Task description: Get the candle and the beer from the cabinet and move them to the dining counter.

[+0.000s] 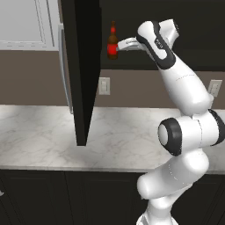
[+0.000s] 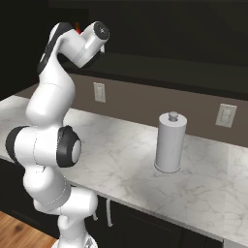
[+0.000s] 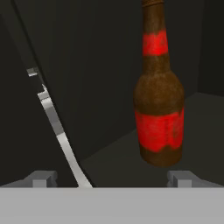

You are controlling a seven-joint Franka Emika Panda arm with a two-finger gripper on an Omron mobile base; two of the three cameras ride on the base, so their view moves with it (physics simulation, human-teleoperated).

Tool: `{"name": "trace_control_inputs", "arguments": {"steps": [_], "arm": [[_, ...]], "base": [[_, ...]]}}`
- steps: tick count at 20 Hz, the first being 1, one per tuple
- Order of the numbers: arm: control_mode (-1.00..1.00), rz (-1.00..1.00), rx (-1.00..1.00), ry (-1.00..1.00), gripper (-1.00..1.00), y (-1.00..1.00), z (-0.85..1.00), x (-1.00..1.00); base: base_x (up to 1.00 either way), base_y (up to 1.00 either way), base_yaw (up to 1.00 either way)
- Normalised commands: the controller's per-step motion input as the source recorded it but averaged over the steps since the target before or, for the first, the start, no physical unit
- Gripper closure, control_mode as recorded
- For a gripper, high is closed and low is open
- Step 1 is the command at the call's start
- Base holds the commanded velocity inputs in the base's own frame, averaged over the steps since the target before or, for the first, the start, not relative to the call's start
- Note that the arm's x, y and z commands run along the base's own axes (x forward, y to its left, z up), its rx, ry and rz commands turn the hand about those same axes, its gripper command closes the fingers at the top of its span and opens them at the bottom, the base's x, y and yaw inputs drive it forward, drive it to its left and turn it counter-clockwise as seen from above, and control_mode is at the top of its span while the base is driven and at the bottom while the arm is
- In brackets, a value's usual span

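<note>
Two small light grey fingertips [image 3: 43,178] poke up at the bottom of the hand view, set wide apart with nothing between them, so the two-finger gripper [image 1: 119,45] is spread open and empty. Just ahead, standing upright on the dark shelf floor, is the small dark brown glass beer bottle with its red label and red-banded neck [image 3: 158,98]; it sits toward the right-hand fingertip rather than centred in the gap, so I'd judge the hand needs a small sideways correction before closing. In the left base view the gripper is level with the bottle's body, right beside it, which reads as a side-on approach to clamp the wide part below the neck. The tall black upper wall cabinet's panelled door [image 1: 83,74] hangs swung out, its long silver bar handle [image 3: 54,127] running down its outer face in the left base view. Below, the white-grey veined marble worktop [image 1: 39,132] carries a white paper-towel roll on its stand [image 2: 170,142]. I can't spot the candle from here
</note>
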Motion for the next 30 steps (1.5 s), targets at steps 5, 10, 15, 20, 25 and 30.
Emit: {"name": "trace_control_inputs", "arguments": {"steps": [5, 10, 15, 20, 25, 30], "arm": [[-1.0, 0.0, -0.02, 0.0, -1.0, 0.0, -0.09, 0.22], [-1.0, 0.0, -0.01, 0.0, -1.0, 0.02, -0.03, 0.17], [-1.0, 0.0, 0.0, 0.0, -1.0, 0.04, -0.01, 0.17], [-1.0, 0.0, 0.0, 0.0, -1.0, 0.01, 0.0, 0.18], [-1.0, 0.0, 0.0, 0.0, -1.0, 0.01, 0.0, 0.13], [-1.0, 0.0, 0.0, 0.0, -1.0, 0.08, 0.0, 0.15]], "base": [[0.0, 0.0, 0.0], [0.0, 0.0, 0.0], [0.0, 0.0, 0.0], [0.0, 0.0, 0.0], [0.0, 0.0, 0.0], [0.0, 0.0, 0.0]]}}
